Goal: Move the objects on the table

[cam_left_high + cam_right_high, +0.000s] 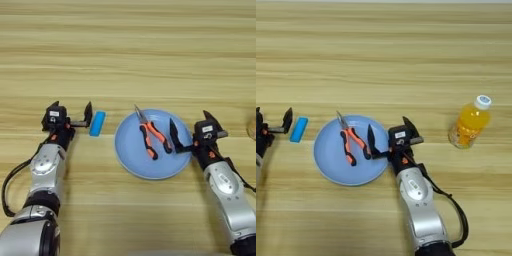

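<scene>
Pliers (152,138) on blue plate (131,157), just left of right claw (387,138), spread wide at rim, seemingly just released. Left claw (71,114) apart beside blue block (97,123), likely poised for pickup.

The wide wooden table (130,50) is light brown, striped with long plank lines and fine grain; the round plate (131,152) on it is plain pale blue; the small needle-nose pliers (151,135) have orange-and-black handles and grey metal jaws; at the plate's nine o'clock lies a bright blue oblong block (97,123); at three o'clock stands a clear bottle of orange drink (470,123) with a white cap.
</scene>
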### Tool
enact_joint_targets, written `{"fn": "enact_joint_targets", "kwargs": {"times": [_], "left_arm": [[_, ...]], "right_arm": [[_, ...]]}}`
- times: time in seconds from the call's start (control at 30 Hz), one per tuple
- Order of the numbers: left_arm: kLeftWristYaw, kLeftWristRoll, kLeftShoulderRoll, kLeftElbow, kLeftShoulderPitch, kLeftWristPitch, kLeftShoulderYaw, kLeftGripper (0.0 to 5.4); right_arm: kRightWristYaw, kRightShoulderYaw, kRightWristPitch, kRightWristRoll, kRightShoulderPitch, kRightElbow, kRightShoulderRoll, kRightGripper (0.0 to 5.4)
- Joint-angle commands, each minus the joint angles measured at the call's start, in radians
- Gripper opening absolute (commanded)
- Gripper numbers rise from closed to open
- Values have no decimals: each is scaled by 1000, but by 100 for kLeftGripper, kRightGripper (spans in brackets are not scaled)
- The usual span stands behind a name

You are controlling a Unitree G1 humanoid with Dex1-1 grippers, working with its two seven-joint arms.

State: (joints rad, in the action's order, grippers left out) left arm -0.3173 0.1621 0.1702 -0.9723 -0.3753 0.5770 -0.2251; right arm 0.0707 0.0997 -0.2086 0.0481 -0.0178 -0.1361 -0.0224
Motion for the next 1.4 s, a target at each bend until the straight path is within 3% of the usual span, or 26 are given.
{"fn": "enact_joint_targets", "kwargs": {"times": [0.03, 0.43, 1.4], "left_arm": [[-1, -4, 0, -3, -9, 9, 5, 540], [0, -3, 1, -3, -7, 11, 5, 540], [-3, -2, 8, 5, 1, 11, 2, 540]], "right_arm": [[-21, -36, -16, 12, 14, 45, -26, 535], [-46, -96, -8, 7, 72, 71, -61, 535], [-40, -123, -65, 6, 111, -219, -77, 535]]}}
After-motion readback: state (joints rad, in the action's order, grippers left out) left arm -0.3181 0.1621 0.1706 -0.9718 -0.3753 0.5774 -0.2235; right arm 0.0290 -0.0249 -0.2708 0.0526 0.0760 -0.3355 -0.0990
